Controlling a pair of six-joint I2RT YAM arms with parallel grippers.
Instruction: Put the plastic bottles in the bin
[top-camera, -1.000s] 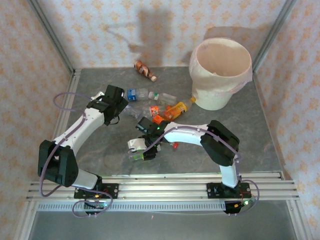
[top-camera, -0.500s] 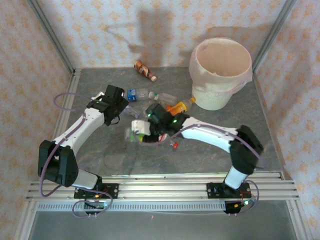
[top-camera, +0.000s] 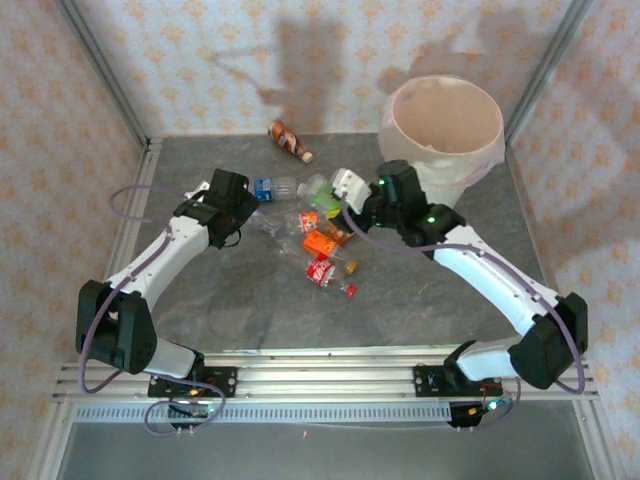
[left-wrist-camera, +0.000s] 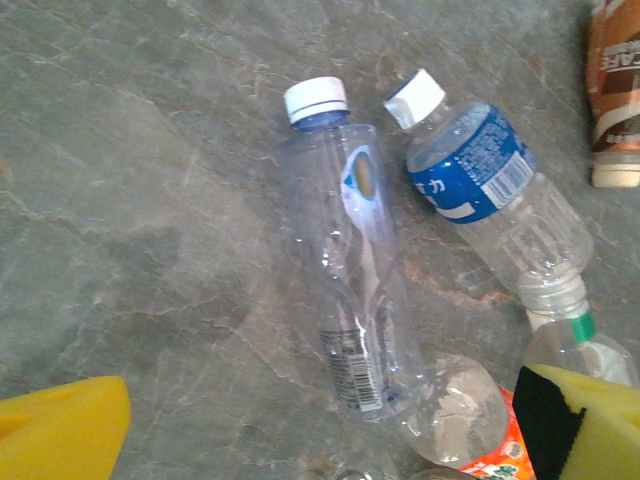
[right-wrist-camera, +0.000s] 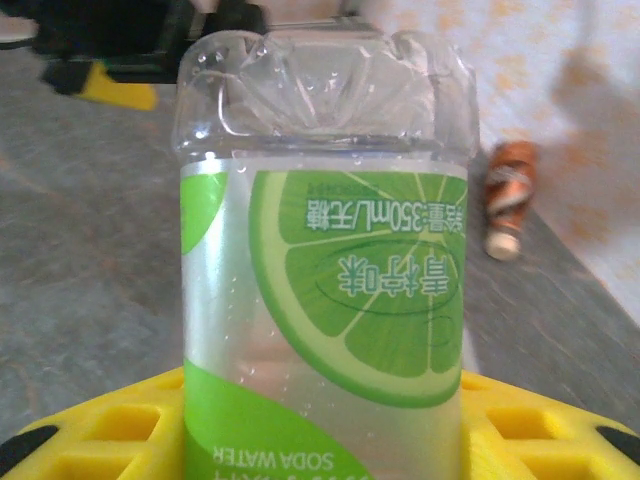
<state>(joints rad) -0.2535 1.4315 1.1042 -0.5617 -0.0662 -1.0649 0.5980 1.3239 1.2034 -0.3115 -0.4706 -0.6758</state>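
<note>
The right wrist view settles what the overhead one leaves vague. The right claw (right-wrist-camera: 320, 440) is closed on a lime soda bottle (right-wrist-camera: 325, 280), with its yellow pads (right-wrist-camera: 105, 425) on either side of the green-and-white label. The bottle's long axis runs across the way the claw points. Its moulded clear base is at the top of the view, and the cap end is hidden down between the pads. Past it a brown bottle (right-wrist-camera: 508, 190) lies on the tabletop (right-wrist-camera: 90, 240).

From above, the held bottle hangs clear of the tabletop just beside the bin (top-camera: 425, 205). It is steeply tilted, with its base pointing up and away from the bin. The other bottles lie in a loose cluster farther from the bin on that same side. Among them are an orange bottle (top-camera: 320, 243) and a red-labelled bottle (top-camera: 322, 272). The brown one lies alone, well apart from the bin and off from the cluster.

The left wrist view adds detail at the cluster's far edge from the bin. The left claw (left-wrist-camera: 320, 430) is spread wide and grips nothing. Below it a clear bottle (left-wrist-camera: 350, 290) and a blue-labelled bottle (left-wrist-camera: 480, 180) lie flat, their white caps close together and their bodies fanning apart. The blue-labelled one has its cap end turned away from the bin.
</note>
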